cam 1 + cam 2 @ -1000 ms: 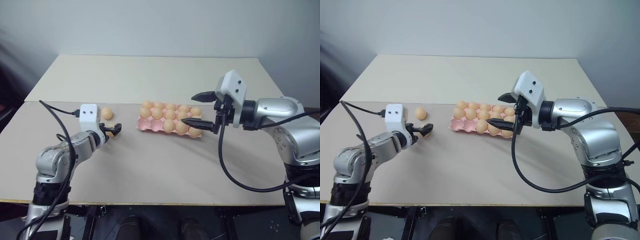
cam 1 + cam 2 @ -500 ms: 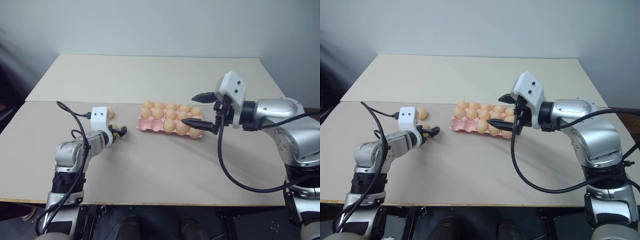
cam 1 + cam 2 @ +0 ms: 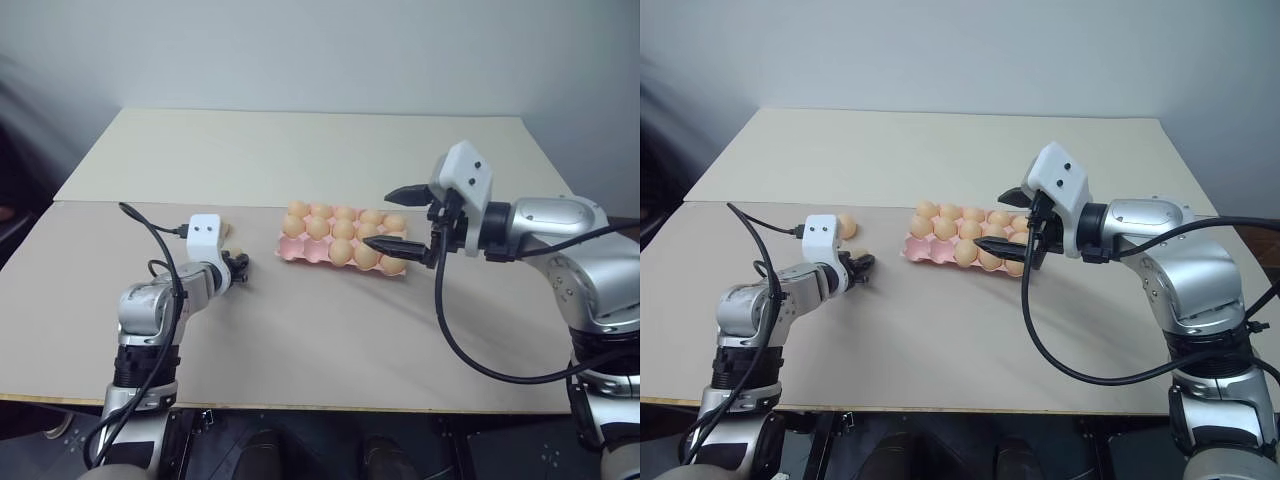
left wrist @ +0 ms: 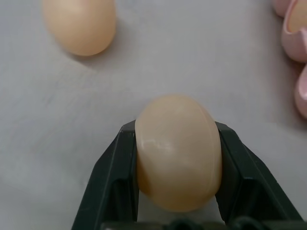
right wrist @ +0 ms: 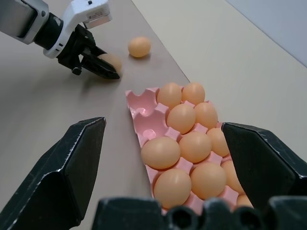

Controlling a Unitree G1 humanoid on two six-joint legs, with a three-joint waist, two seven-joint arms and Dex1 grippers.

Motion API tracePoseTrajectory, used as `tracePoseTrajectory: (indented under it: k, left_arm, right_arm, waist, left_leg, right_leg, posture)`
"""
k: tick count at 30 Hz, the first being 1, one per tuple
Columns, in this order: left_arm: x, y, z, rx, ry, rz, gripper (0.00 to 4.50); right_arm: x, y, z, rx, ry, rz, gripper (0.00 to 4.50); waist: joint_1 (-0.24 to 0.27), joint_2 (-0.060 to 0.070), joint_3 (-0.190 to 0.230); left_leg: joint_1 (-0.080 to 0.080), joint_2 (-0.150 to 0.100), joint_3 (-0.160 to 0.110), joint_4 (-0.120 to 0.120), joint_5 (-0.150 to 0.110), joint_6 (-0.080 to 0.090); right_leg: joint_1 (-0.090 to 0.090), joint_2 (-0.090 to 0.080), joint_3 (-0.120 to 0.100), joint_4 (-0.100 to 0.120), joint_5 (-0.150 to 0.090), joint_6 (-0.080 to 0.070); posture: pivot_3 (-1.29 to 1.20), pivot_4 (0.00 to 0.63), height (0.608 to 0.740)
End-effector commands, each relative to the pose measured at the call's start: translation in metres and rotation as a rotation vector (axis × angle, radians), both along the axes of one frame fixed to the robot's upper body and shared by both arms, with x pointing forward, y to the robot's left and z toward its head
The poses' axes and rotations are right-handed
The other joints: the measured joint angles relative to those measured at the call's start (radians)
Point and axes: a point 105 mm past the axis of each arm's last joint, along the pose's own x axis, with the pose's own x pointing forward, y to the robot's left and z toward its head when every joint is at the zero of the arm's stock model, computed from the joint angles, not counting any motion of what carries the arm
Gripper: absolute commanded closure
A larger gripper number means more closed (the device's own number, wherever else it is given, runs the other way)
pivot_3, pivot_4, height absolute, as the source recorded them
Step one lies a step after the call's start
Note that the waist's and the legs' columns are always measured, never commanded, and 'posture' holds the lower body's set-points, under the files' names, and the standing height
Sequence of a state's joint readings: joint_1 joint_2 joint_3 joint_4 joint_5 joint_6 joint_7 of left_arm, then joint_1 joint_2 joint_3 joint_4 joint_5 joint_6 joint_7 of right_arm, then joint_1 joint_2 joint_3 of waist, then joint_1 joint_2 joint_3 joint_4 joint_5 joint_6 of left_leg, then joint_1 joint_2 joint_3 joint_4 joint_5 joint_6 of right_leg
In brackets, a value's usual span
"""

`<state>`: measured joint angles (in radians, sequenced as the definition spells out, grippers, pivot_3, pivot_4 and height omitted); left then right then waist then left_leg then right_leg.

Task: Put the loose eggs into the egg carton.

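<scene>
The eggs (image 5: 161,152) are showing a plain tan-orange, matte and unpatterned, both those in the carton (image 5: 144,120) and the loose one (image 4: 79,25) lying at 11 o'clock of the held egg (image 4: 178,151), which is looking paler, a creamy peach. The carton is showing pale pink. The table (image 3: 330,330) is appearing beige, unmarked. The left gripper's (image 4: 178,158) fingers (image 4: 108,191) are showing dark green-black; the right gripper's (image 5: 163,158) fingers (image 5: 72,163) are black. White housings are sitting on silver-grey arms.
</scene>
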<state>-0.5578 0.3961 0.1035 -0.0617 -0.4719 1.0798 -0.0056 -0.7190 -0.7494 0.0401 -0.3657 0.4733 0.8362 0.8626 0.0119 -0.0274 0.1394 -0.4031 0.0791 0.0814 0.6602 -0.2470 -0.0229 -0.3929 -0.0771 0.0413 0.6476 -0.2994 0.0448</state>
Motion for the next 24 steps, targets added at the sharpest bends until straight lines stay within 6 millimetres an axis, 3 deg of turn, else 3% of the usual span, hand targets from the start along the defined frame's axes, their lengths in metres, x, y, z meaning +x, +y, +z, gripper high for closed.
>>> tracePoseTrajectory:
  k: [1,6,12,18,24]
  left_arm:
    - [0.010,-0.023,0.040,0.006,-0.135,-0.087,2.83]
    - [0.019,-0.068,0.059,-0.013,-0.186,-0.207,2.83]
    - [0.018,-0.113,0.041,-0.003,-0.156,-0.278,2.83]
    - [0.013,-0.127,0.029,0.011,-0.133,-0.278,2.83]
    - [0.013,-0.132,0.029,0.012,-0.145,-0.278,2.87]
  right_arm:
    - [-0.007,-0.003,0.017,0.013,-0.071,-0.012,0.00]
    - [-0.010,-0.011,0.018,0.011,-0.082,-0.055,0.00]
    - [-0.014,-0.017,0.017,0.009,-0.081,-0.092,0.00]
    - [-0.019,-0.022,0.017,0.000,-0.074,-0.114,0.00]
    - [-0.021,-0.022,0.017,-0.004,-0.067,-0.109,0.00]
  waist:
    - [0.002,0.000,0.000]
    - [0.004,0.000,0.000]
    - [-0.001,0.000,0.000]
    - [-0.001,0.000,0.000]
    - [0.000,0.000,0.000]
  left_leg:
    - [0.000,0.000,0.000,0.000,0.000,0.000]
    - [-0.002,-0.001,-0.001,0.001,0.000,0.000]
    - [-0.001,-0.001,-0.001,0.001,0.000,0.000]
    - [-0.001,-0.001,-0.001,0.001,0.000,0.001]
    - [-0.001,-0.001,-0.002,0.001,0.000,0.001]
  right_leg:
    - [0.000,0.000,0.000,0.000,0.000,0.000]
    - [0.000,0.000,-0.001,0.000,0.000,0.001]
    - [0.000,0.000,0.000,0.000,0.000,0.001]
    - [0.000,0.000,0.000,0.000,0.000,0.001]
    - [0.000,0.000,0.000,-0.001,0.000,0.001]
  posture:
    - [0.00,0.150,0.740]
    - [0.00,0.150,0.740]
    - [0.00,0.150,0.740]
    - [0.00,0.150,0.740]
    - [0.00,0.150,0.740]
